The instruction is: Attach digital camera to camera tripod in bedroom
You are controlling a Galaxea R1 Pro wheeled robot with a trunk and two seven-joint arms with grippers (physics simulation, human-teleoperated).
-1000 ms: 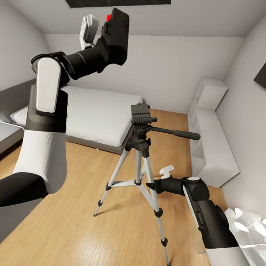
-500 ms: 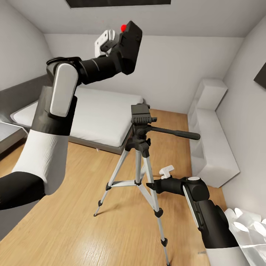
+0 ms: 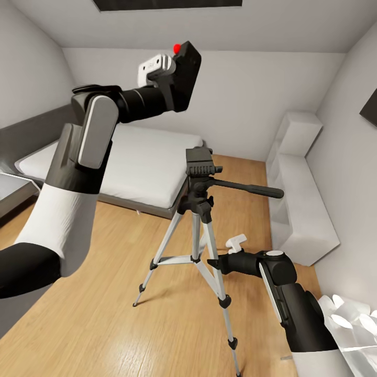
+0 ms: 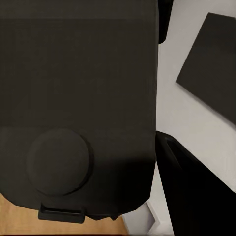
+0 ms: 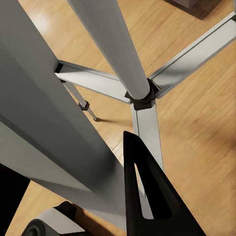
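Since the digital camera (image 3: 180, 73) looks small, rigid and probably light, the left pincer (image 3: 175, 70), closed on its body, holds it high above the camera tripod (image 3: 200, 209); the left wrist view shows its lens face, and the right wrist view the legs beside the right pincer (image 5: 147, 196), whose opening I cannot tell
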